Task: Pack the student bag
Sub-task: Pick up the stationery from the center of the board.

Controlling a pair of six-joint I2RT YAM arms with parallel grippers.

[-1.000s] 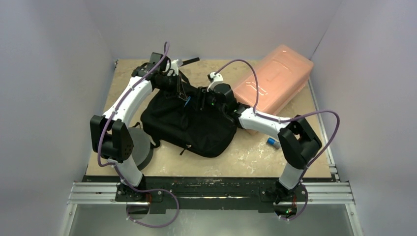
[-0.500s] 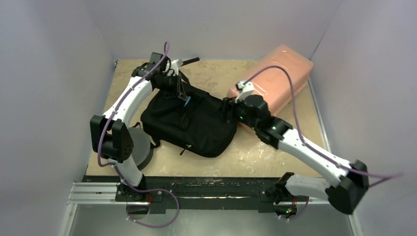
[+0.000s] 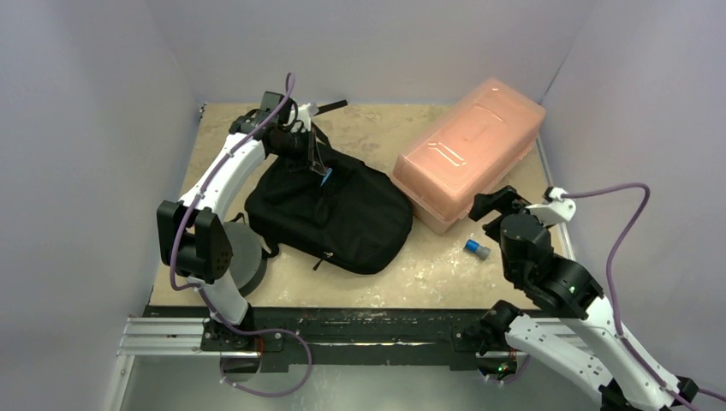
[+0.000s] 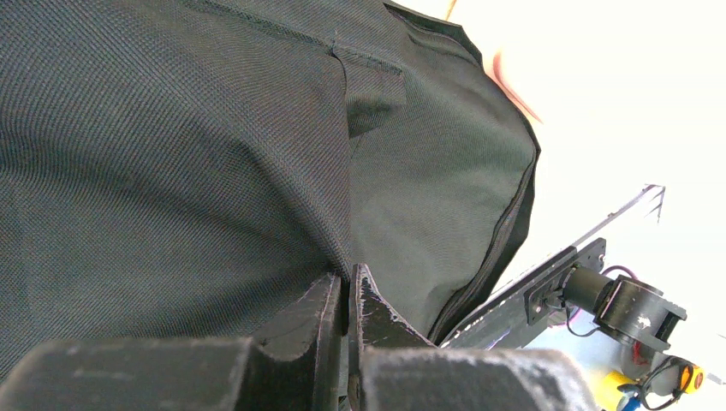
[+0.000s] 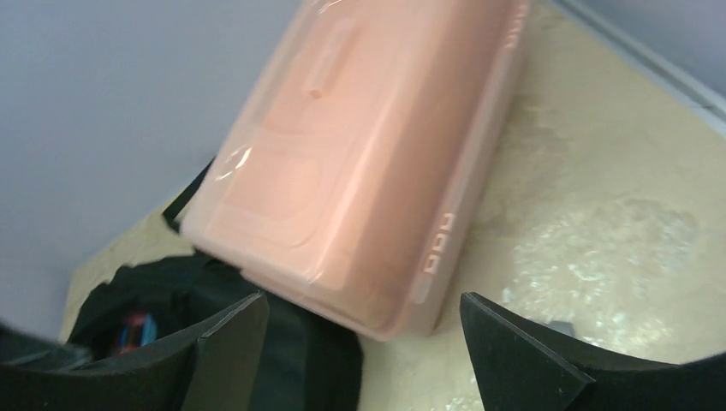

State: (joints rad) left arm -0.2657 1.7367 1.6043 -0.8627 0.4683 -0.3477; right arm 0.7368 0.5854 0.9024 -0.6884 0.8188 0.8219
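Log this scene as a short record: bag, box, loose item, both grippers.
bag: large soft black fabric backpack, lying flat on the table
box: translucent pink plastic box, lid closed, right of the backpack
loose item: small blue-capped cylinder, on the table by the box's near corner
left gripper: shut, pinching backpack fabric on its upper face
right gripper: open, empty, near the box
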